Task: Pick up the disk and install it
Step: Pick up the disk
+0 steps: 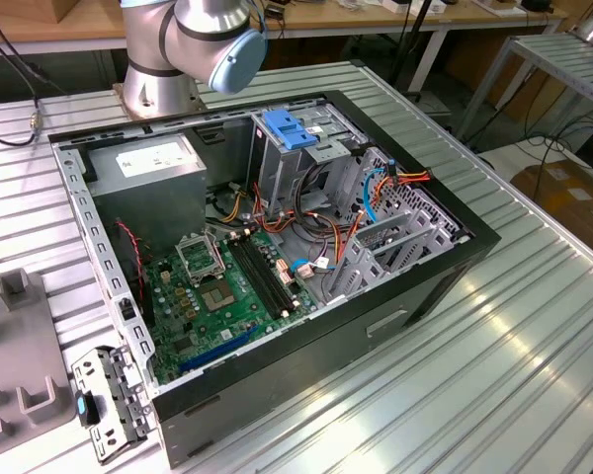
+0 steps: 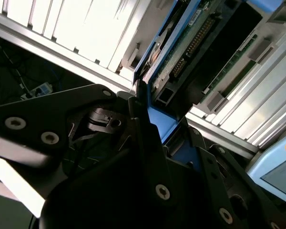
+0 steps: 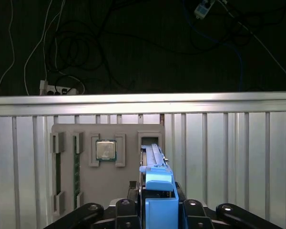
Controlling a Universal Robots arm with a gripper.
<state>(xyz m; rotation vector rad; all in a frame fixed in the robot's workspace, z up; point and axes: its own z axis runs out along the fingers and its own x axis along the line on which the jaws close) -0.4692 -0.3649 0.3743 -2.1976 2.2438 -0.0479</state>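
In both wrist views my gripper (image 3: 158,206) (image 2: 163,125) is shut on the disk (image 3: 155,167) (image 2: 181,52), which stands on edge between the dark fingers (image 3: 127,208). The disk's blue carrier rail (image 3: 159,188) faces the first wrist camera. Its green circuit board and connector row show in the second wrist view. Its far end points at a slot in the grey fixture plate (image 3: 86,191); I cannot tell whether it still rests in that slot.
The open computer case (image 1: 455,259) lies on the ribbed metal table (image 1: 534,355), with a tall drive cage and its light-blue latch (image 1: 292,130), a grey power-supply box (image 1: 148,168) and the motherboard (image 1: 227,296). The fixture also holds a processor chip (image 3: 105,150).
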